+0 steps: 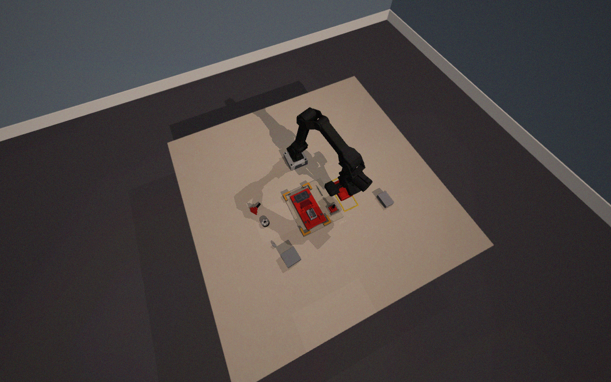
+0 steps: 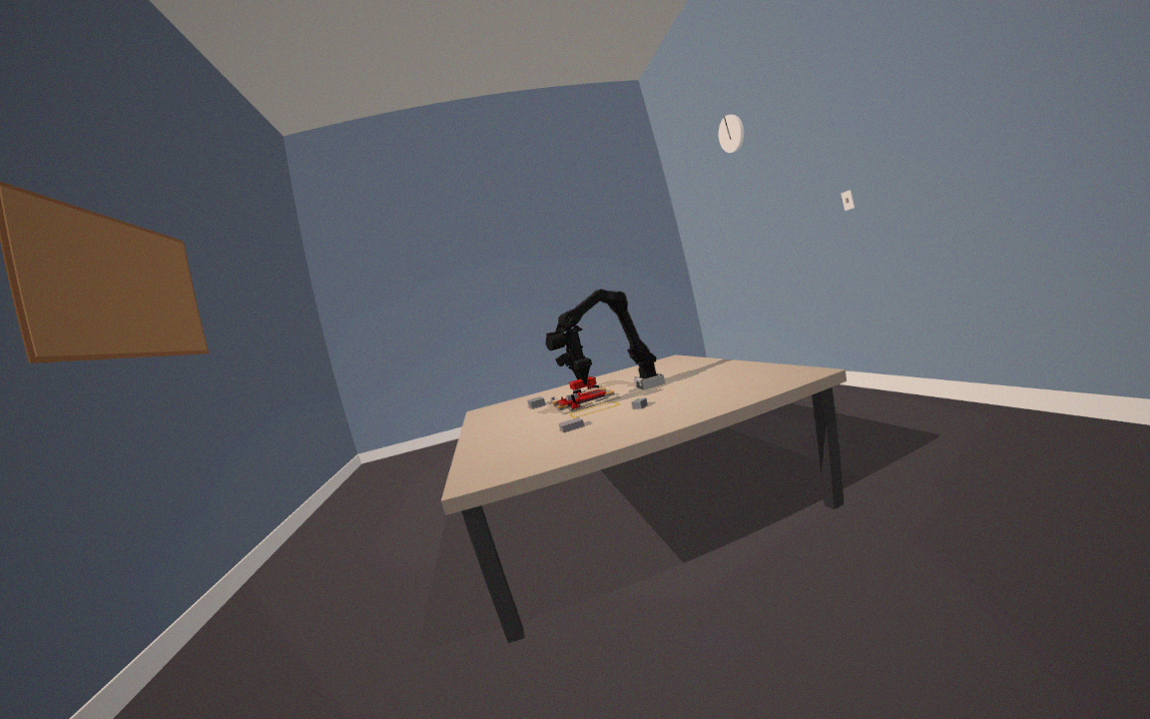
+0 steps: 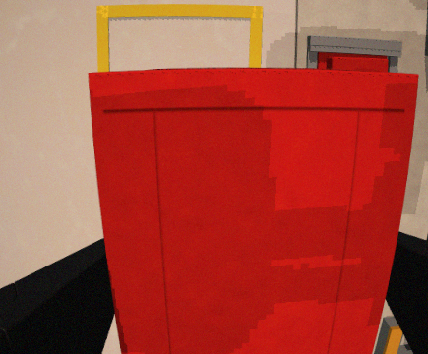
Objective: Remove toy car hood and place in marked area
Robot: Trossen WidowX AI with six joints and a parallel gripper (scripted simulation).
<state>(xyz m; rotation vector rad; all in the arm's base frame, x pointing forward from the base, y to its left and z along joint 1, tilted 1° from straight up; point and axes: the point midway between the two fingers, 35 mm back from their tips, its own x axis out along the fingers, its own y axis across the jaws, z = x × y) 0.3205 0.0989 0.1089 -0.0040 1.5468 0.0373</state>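
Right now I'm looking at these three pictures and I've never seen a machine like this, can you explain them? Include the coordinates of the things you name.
It's a black robot arm [image 1: 337, 140] [image 2: 622, 313] on a table. One picture looks down from above, one across the room, one from the arm's wrist. Its tool is gripping a red hood [image 1: 344, 192] [image 2: 581, 384] [image 3: 253, 197], raised above the table. Below are a red toy car [image 1: 305, 205] between orange corners, a yellow outline [image 1: 351, 208] [image 3: 179, 11], and grey blocks [image 1: 290, 257] [image 1: 385, 199] [image 2: 571, 425].
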